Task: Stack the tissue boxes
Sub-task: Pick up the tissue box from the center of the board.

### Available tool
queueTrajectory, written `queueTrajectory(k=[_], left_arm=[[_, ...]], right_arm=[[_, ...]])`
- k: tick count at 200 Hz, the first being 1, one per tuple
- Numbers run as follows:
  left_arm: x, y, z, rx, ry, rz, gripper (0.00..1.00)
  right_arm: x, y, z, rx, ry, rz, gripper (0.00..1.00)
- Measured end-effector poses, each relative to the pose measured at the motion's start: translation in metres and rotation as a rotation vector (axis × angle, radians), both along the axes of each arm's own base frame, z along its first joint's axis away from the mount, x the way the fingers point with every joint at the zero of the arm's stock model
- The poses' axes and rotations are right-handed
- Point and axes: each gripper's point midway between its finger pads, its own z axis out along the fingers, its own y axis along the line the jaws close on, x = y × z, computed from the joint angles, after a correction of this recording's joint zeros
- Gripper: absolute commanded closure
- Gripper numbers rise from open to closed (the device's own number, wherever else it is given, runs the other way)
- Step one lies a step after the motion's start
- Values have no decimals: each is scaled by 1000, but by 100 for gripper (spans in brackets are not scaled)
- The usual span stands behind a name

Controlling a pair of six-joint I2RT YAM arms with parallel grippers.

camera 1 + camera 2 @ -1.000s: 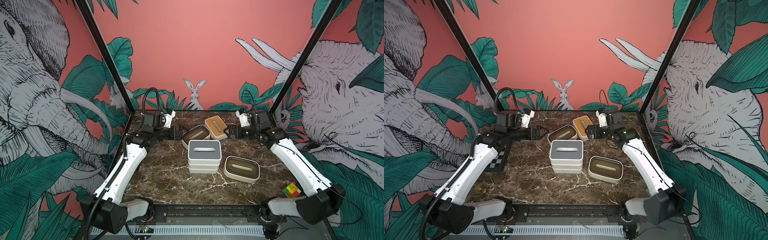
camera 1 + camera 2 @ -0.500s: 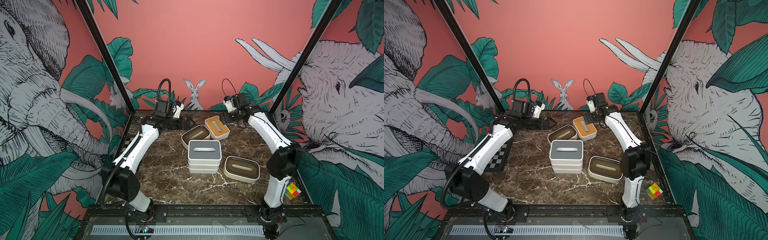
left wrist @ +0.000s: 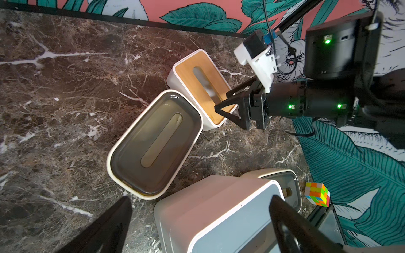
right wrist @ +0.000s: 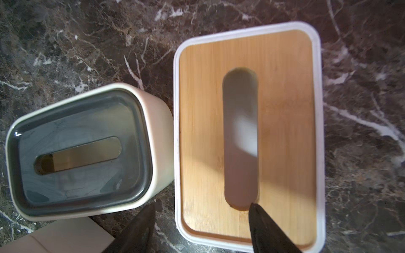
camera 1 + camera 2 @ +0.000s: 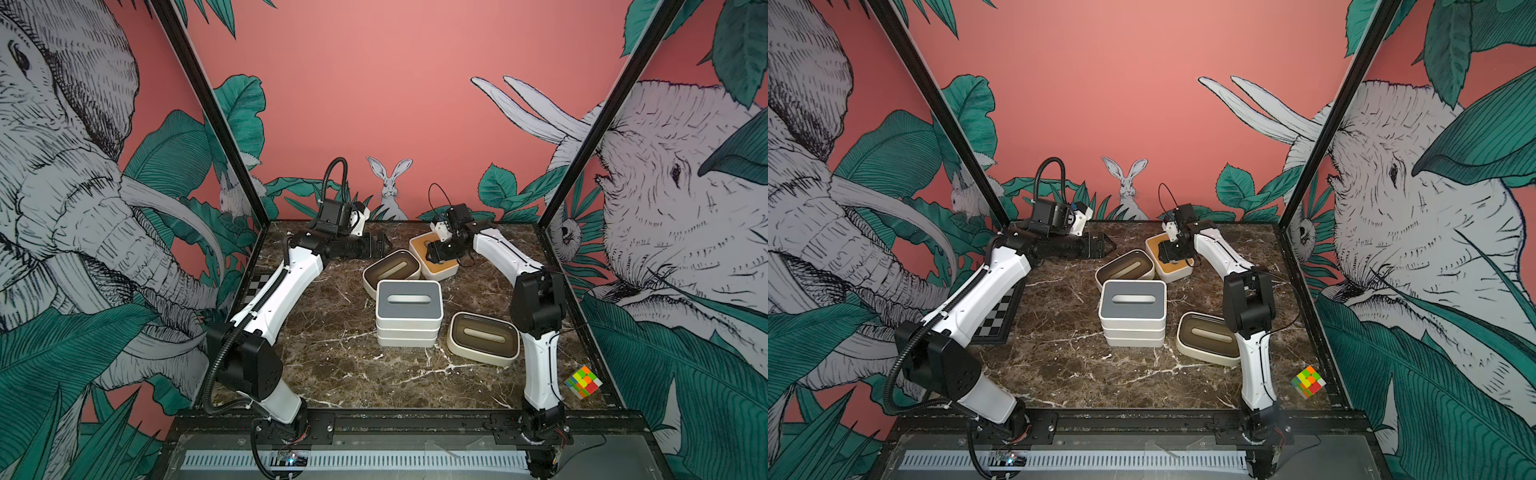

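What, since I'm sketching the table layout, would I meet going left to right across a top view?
Checkerboard → grey-lidded stack of tissue boxes → near dark-lidded tissue box → multicoloured cube. Left out, overlapping the stack: the back dark-lidded box and the bamboo-lidded box.

Bright even light, wide-angle bending at top-view edges, right wrist view blurred, shadow across tan-lidded box
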Motion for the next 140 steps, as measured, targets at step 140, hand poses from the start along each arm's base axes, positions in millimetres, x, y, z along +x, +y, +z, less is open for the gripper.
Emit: queueTrajectory(k=[140], left_arm=[[-14,3,-16,25,42,47,0]], right_arm=[[26,22,-36,100,41,-59,31]])
